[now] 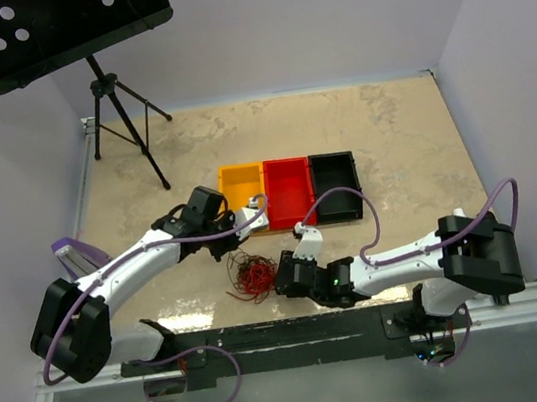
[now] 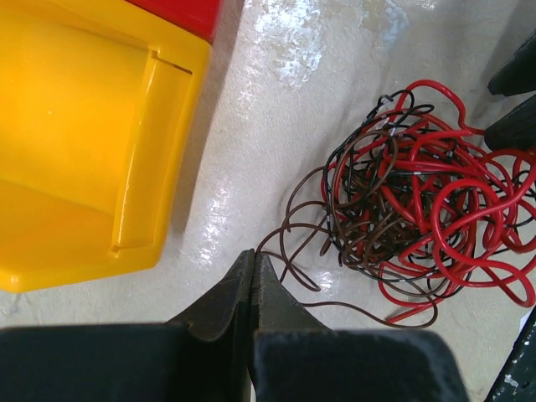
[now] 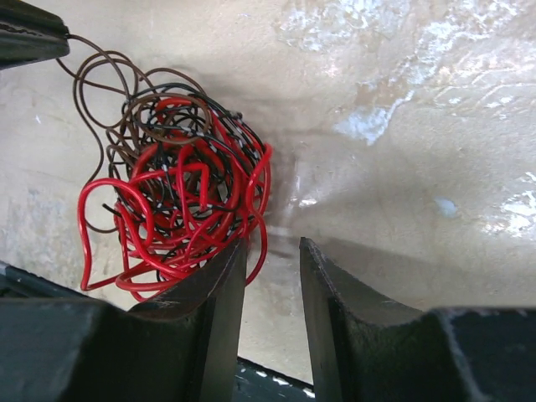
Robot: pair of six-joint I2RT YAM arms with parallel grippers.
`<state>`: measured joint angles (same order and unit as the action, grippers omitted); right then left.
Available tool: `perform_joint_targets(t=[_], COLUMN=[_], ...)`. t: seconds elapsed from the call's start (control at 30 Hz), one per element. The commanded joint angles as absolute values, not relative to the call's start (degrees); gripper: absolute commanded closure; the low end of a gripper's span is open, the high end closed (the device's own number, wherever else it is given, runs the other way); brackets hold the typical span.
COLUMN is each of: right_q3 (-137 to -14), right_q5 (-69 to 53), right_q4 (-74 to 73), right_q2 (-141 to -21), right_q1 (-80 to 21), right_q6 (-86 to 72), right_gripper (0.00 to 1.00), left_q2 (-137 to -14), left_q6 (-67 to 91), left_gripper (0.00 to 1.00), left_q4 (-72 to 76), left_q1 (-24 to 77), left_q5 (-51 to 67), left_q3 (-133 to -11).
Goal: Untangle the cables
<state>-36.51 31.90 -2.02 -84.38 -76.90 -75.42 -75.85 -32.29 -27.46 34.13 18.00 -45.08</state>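
Red and dark brown cables point(image 1: 251, 274) lie in one knotted heap on the desk point(image 1: 390, 132), a little left of centre and low in the top view, between my two wrists and below the row of yellow bin point(image 1: 241, 187), red bin point(image 1: 287, 190) and black bin point(image 1: 335, 186). My left jaws are clenched, tips pressed together at the bottom of the left wrist view, and a single brown strand point(image 2: 289, 239) runs from their point into the heap point(image 2: 410, 193) at the right of that frame; they appear to pinch its end. The yellow bin point(image 2: 75, 126) fills the upper left there, apart from the wires. My right jaws stand released, with bare desk showing in the gap. The heap point(image 3: 180, 201) sits at centre left of the right wrist view, its lowest red loops touching the left finger point(image 3: 209, 318).
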Motion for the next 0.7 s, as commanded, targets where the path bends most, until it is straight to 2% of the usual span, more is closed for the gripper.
perform_joint_targets(t=[0.0,0.23,0.67], right_q3=[-38.93,-41.13,-35.59], right_q5=[31.73,29.09,31.99], right_q4=[-0.35,1.32,-1.39], right_q2=[-84.64,-86.83,-80.42], right_q1=[-76.64,-75.50,-77.69], right_q6=[-74.09,-72.95,-70.40], right_gripper=[0.63,0.56,0.61], left_q2=[-74.27,-73.74,-74.88], left_q6=[-32.96,-32.70,-31.99], left_gripper=[1.00,1.00,1.00], left_q4=[-26.63,-26.10,-22.77], left_q1=[33.92,33.93,33.93], left_q5=[17.23,16.17,9.15], left_q3=[-44.21,-43.16,-40.52])
